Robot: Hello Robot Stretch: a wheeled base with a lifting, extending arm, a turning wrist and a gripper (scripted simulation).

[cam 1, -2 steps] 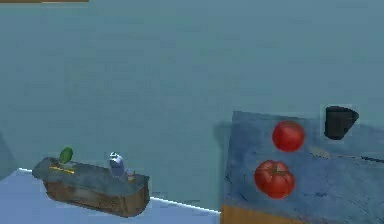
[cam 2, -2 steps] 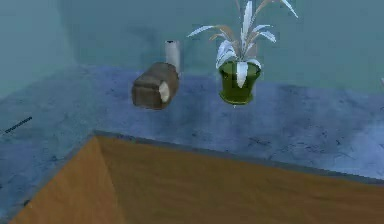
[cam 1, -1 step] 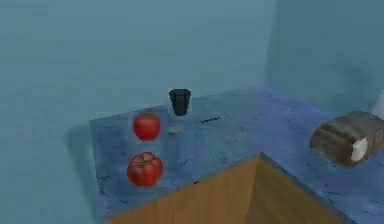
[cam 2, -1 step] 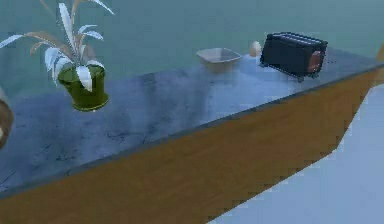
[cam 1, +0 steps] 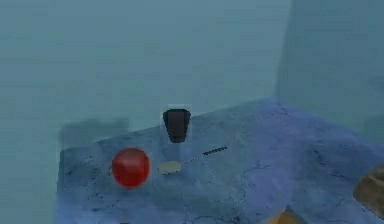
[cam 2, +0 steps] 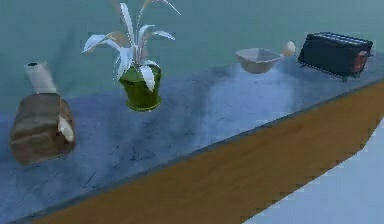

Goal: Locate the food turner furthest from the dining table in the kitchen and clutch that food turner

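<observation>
Dark thin stick [cam 1: 215, 151] on countertop [cam 1: 290, 165]

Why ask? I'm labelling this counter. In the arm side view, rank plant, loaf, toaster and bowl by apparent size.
Potted plant
bread loaf
toaster
bowl
The bread loaf sits nearer the camera, so its lead over the toaster is unsure.

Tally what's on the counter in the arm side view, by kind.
loaf: 1
pale roll: 1
plant: 1
bowl: 1
pale oval: 1
toaster: 1
Total: 6
</observation>
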